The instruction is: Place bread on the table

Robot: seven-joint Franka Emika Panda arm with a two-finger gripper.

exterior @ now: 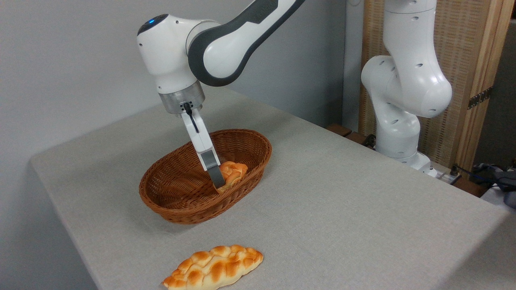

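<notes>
The bread (235, 170), a small orange-golden bun, lies inside the brown wicker basket (169, 201), close to its right wall. My gripper (218, 182) reaches down into the basket from the upper left. Its near grey fingertip (216, 176) stands right against the bun's left side and covers part of it. The other finger is hidden behind the near one, so the gap between them does not show. The bun looks low in the basket, and whether it rests on the bottom I cannot tell. The table (342, 193) carries a light grey-beige cloth.
A long flat braided loaf (213, 268) lies on the cloth near the front edge, below the basket. The arm's white base (399, 121) stands at the table's back right, with cables (496, 173) beyond it. The table's left edge runs close to the basket.
</notes>
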